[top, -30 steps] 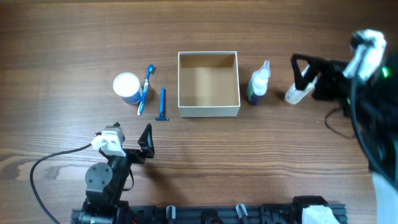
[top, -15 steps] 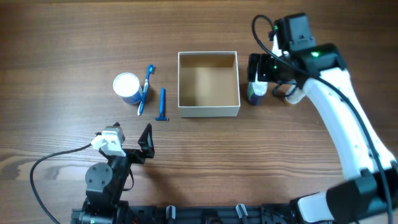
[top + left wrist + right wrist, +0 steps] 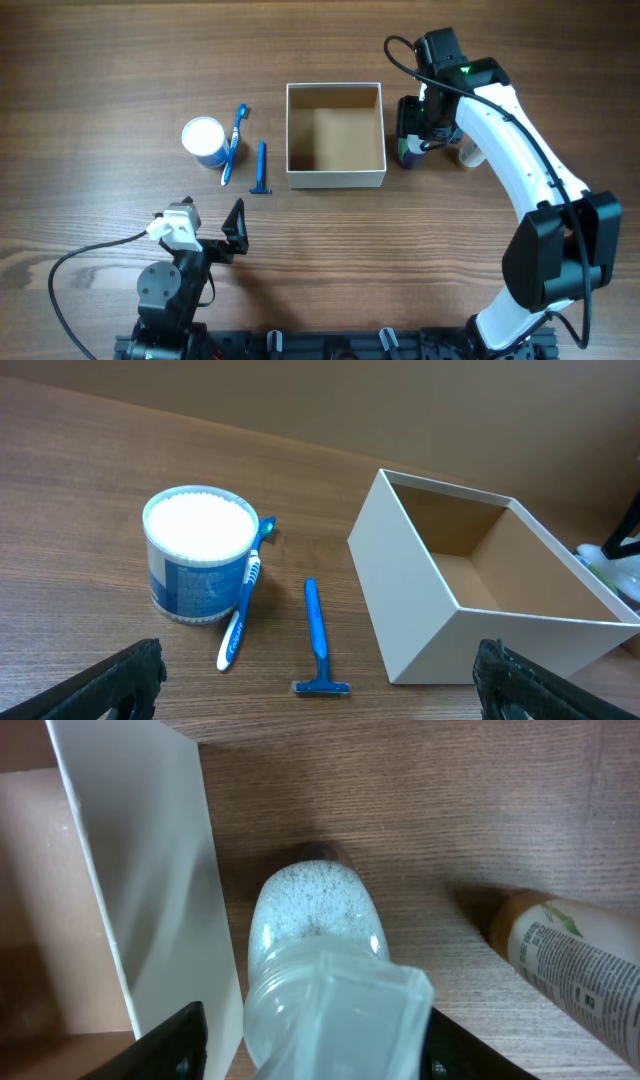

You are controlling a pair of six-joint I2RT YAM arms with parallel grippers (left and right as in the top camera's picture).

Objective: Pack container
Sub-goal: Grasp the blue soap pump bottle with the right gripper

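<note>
Right gripper has been swung in from 3 o'clock, spread wide astride spray bottle | container at table centre, empty | left gripper held wide at 7 o'clock | 0 items packed; bottle lift judged next.

A brown wooden table carries everything. Near its middle sits a square white box with a brown inside. To the left of it lies a blue razor, then a blue toothbrush leaning on a round blue jar with a white lid. Just right of the box stands a clear spray bottle, and further right another bottle stands upright. A black cable curls across the near left corner.
</note>
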